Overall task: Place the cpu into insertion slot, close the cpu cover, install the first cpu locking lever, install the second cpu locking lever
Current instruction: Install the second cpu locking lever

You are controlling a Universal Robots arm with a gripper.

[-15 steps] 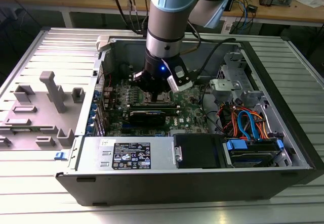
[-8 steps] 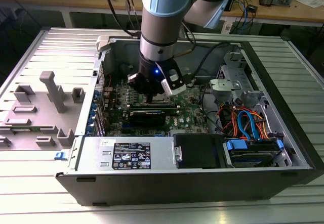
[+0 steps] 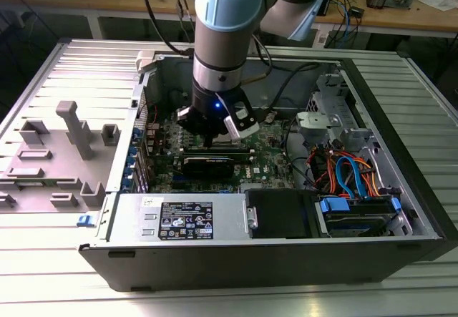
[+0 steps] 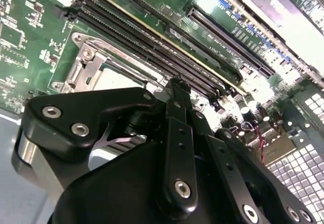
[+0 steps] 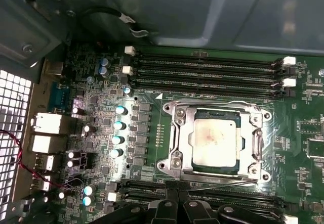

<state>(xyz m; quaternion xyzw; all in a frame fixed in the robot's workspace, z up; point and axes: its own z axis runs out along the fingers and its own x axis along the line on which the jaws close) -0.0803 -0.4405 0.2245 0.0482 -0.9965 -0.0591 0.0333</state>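
Note:
The cpu (image 5: pixel 215 143), a dull silver square, lies in the insertion slot (image 5: pixel 174 166) on the green motherboard (image 5: pixel 147 148). The cpu cover (image 5: pixel 178 125), a metal frame plate, lies flat around the chip. One thin wire lever (image 5: pixel 225 183) runs along the socket edge nearest my gripper, and another lever (image 5: pixel 259 143) lies along the opposite edge. My gripper (image 5: pixel 178 187) stands at that nearest edge with its black fingers together, holding nothing. In the second wrist view its fingertip (image 4: pixel 177 87) sits just past the cover (image 4: pixel 96 62). In the exterior view the gripper (image 3: pixel 211 142) reaches down into the open computer case.
Long black RAM slots (image 5: pixel 207 75) flank the socket on two sides. Rows of capacitors (image 5: pixel 119 125) stand beside it. A black drive cage (image 3: pixel 283 213) and blue and orange cables (image 3: pixel 351 177) fill the case's right in the exterior view. A grey fixture tray (image 3: pixel 61 152) lies outside the case.

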